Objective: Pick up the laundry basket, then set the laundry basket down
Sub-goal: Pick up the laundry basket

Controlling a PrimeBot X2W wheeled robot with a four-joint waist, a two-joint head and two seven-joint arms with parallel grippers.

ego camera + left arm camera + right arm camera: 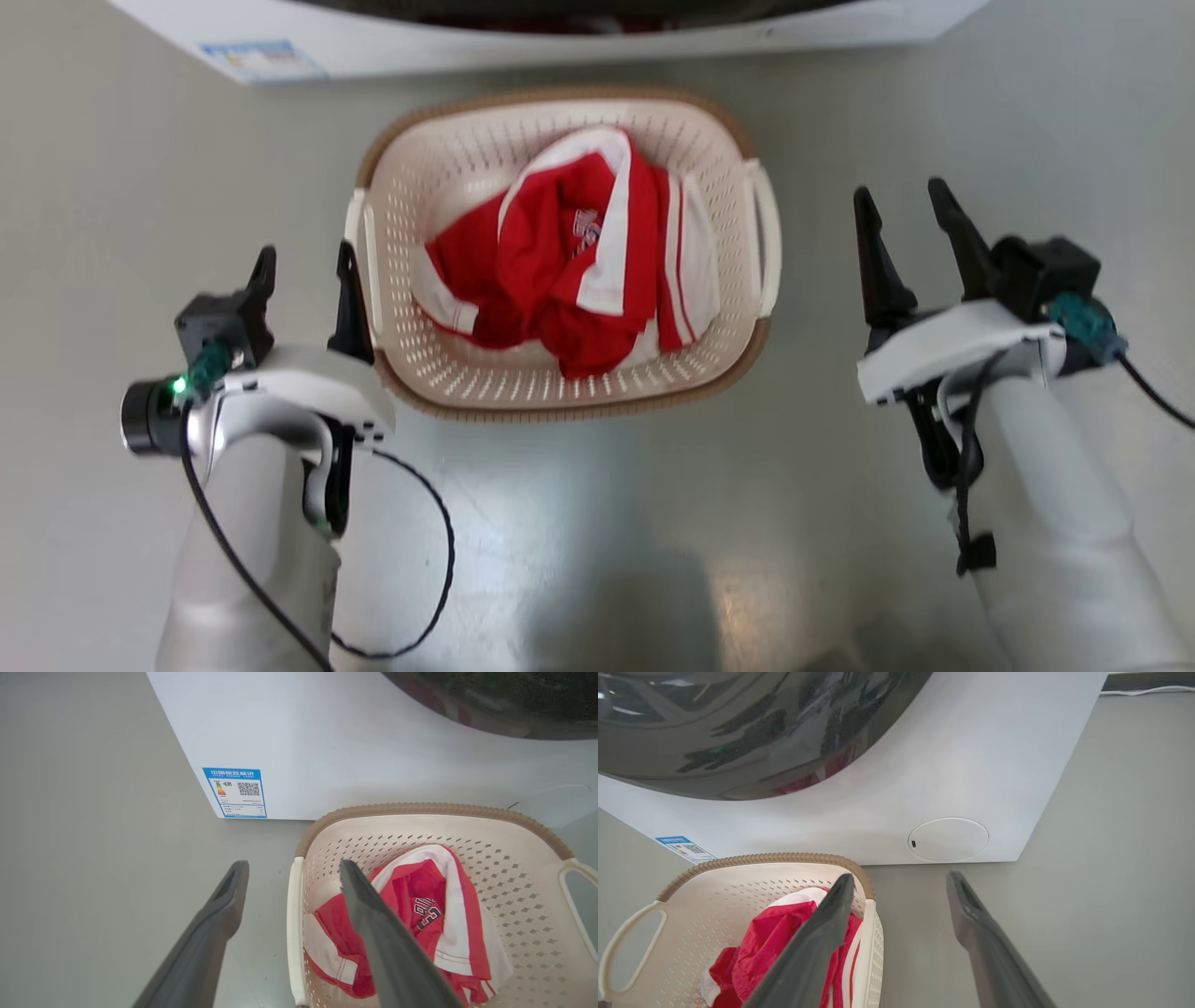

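Observation:
The laundry basket point(439, 168), cream perforated plastic with a brown rim, stands on the floor in front of me with a red and white garment point(569, 261) inside. My left gripper point(306, 252) is open right beside the basket's left handle point(359, 224). In the left wrist view the left gripper point(293, 863) has that white handle point(293, 933) lying between its fingers, untouched. My right gripper point(898, 191) is open, a short way off the right handle point(767, 233). In the right wrist view the right gripper point(901, 875) frames the basket's near handle point(866, 952).
A white washing machine point(467, 42) stands just behind the basket, with a blue label point(236, 792) at its lower corner and a dark round door point(738, 728). Grey floor point(597, 523) lies between my arms and on both sides of the basket.

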